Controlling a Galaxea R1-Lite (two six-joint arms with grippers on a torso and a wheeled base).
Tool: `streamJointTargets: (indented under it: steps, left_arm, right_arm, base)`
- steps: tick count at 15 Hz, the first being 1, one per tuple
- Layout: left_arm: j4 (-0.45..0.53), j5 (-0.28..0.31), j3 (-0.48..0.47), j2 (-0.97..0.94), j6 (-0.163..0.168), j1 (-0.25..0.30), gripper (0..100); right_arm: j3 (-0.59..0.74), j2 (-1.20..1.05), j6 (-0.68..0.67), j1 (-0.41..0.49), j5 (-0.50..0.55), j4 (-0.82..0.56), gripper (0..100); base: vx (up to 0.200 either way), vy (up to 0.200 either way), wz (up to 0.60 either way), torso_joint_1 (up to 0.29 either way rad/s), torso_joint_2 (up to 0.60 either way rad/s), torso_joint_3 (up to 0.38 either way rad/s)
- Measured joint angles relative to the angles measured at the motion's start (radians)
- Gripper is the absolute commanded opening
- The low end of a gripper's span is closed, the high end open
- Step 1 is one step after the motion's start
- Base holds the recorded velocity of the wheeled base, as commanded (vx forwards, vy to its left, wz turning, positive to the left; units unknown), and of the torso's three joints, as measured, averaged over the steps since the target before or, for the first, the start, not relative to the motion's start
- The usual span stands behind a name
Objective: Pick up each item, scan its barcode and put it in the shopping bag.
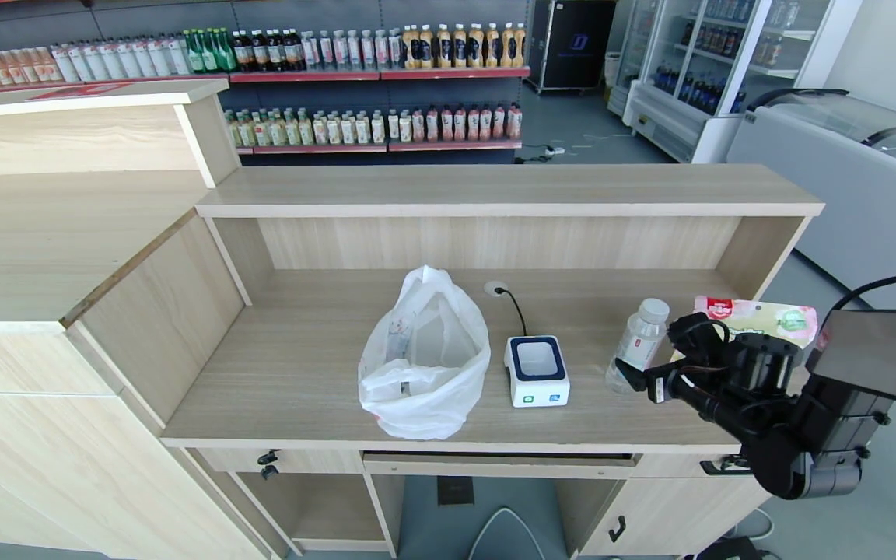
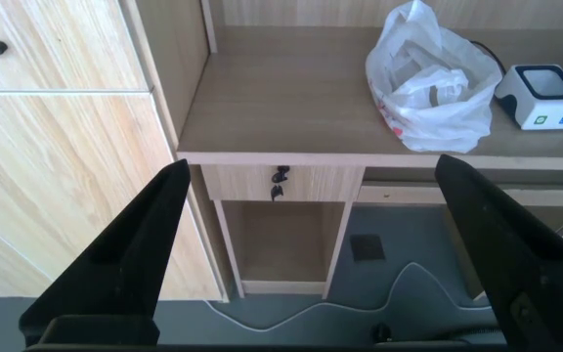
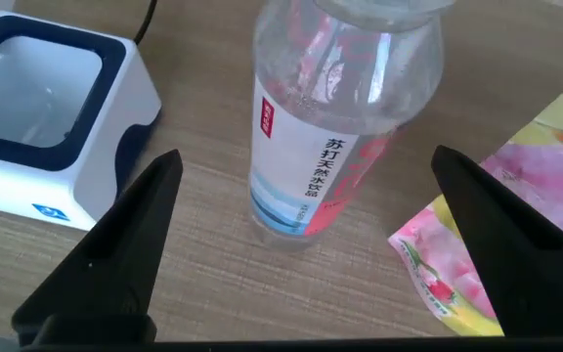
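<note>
Four things on table [image 1: 300, 373]: white shopping bag [image 1: 425, 354] mid-table, scanner [image 1: 537, 371] just beside it, pink pouch [image 1: 759, 319] at right end, clear bottle [image 1: 638, 334] upright between those two. Right fingers [image 3: 115, 254] spread wide, bottle facing their gap, untouched. Left fingers [image 2: 125, 254] apart, off table.

One white shopping bag [image 1: 425, 358], one barcode scanner [image 1: 538, 371], one clear water bottle [image 1: 638, 336], one pink snack pouch [image 1: 767, 319]

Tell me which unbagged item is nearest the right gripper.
The clear water bottle, standing upright before the right gripper; the pink pouch lies flat, off to one side.
</note>
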State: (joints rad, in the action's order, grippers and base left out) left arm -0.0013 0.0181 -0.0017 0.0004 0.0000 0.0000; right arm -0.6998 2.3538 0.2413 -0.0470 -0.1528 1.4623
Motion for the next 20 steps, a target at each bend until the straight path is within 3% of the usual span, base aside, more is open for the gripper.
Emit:
streamJointTargets:
  steps: [20]
  left_arm:
    - [0.0,0.0,0.0,0.0,0.0,0.0,100]
  right_arm:
    - [-0.233,0.149,-0.06,-0.034,-0.04,-0.017,100]
  base:
    - [0.0,0.0,0.0,0.0,0.0,0.0]
